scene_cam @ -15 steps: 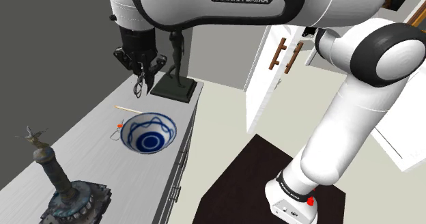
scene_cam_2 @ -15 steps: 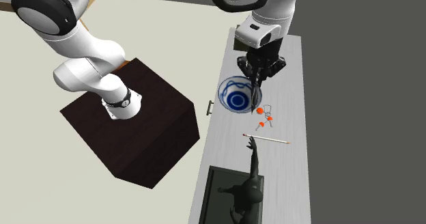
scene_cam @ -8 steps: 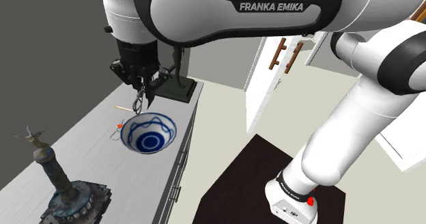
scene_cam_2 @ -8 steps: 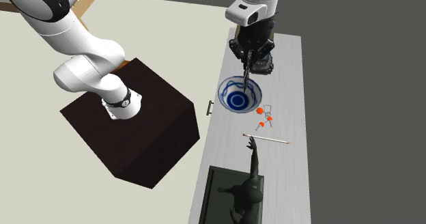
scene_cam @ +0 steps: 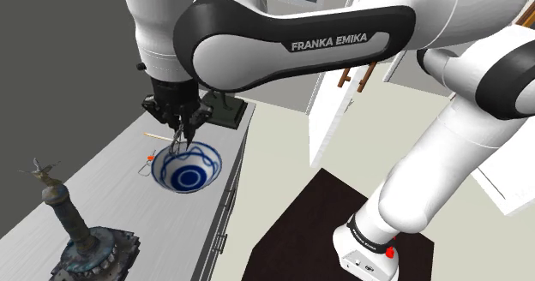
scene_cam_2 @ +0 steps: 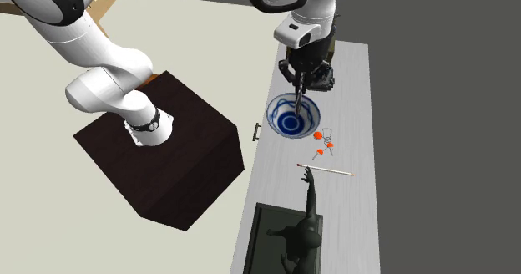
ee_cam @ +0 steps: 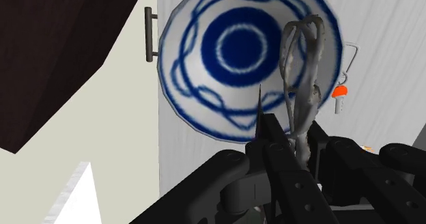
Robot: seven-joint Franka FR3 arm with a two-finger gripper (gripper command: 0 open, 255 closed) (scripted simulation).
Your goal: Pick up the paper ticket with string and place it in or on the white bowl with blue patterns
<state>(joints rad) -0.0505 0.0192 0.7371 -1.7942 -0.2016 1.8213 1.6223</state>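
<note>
Grey paper and looped string make up the ticket (ee_cam: 300, 110), which is pinched between the fingers of the pincer (ee_cam: 290, 130); these are pressed together on its upper end. The loops are left to hang free below the fingertips, so that the ticket is carried clear of the tabletop (scene_cam_2: 359, 88) and nothing else is dragged along.

Straight beneath the pincer the bowl (ee_cam: 198, 24) is found, white with blue rings and wavy lines, its mouth turned up. The ticket is hung over the bowl's inside, nearer the rim than the middle. Whether the lowest loop touches the bowl cannot be told.

The release is judged to be the step in hand. Were the fingers spread, the ticket would be expected to drop inside, though light string may cling to a finger or drape across the rim.

Off to one side of the pincer, just beside the bowl, a small wire thing with orange knobs (scene_cam_2: 321, 143) lies on the tabletop. Farther out lies a thin stick (scene_cam_2: 326, 170). Both are judged to be out of the drop's way.
</note>
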